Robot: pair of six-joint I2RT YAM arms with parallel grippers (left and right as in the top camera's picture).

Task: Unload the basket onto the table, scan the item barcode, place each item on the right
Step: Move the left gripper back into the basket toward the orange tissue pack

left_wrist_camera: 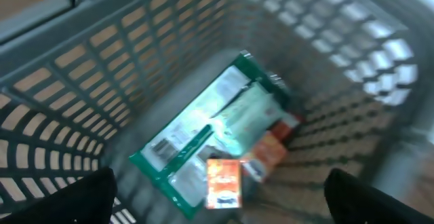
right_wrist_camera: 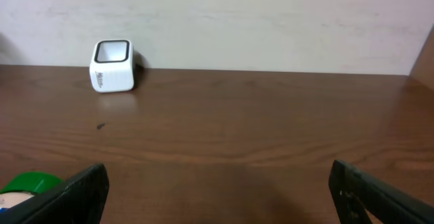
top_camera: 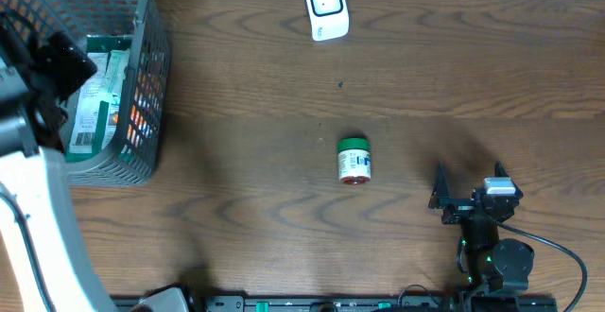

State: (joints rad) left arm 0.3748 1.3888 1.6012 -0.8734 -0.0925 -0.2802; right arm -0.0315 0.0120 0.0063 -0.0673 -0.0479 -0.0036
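Basket [top_camera: 146, 85] holds green packet [left_wrist_camera: 203, 129], orange packet [left_wrist_camera: 224, 182]; left gripper [left_wrist_camera: 220, 207] wide above them, empty; right gripper [right_wrist_camera: 217, 193] wide, empty.

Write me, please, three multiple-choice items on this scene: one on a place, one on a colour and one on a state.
1. Where is the left gripper?
A. above the inside of the grey basket
B. beside the white scanner
C. resting on the table's front edge

2. What colour is the cap of the small bottle lying mid-table?
A. red
B. green
C. blue

3. How does the right gripper stand?
A. open, holding nothing
B. shut on the small bottle
C. shut on a packet

Answers:
1 A: its wrist view looks down between the mesh walls onto the packets.
2 B: the overhead view shows a green cap.
3 A: its fingers are spread wide, with only table between them.
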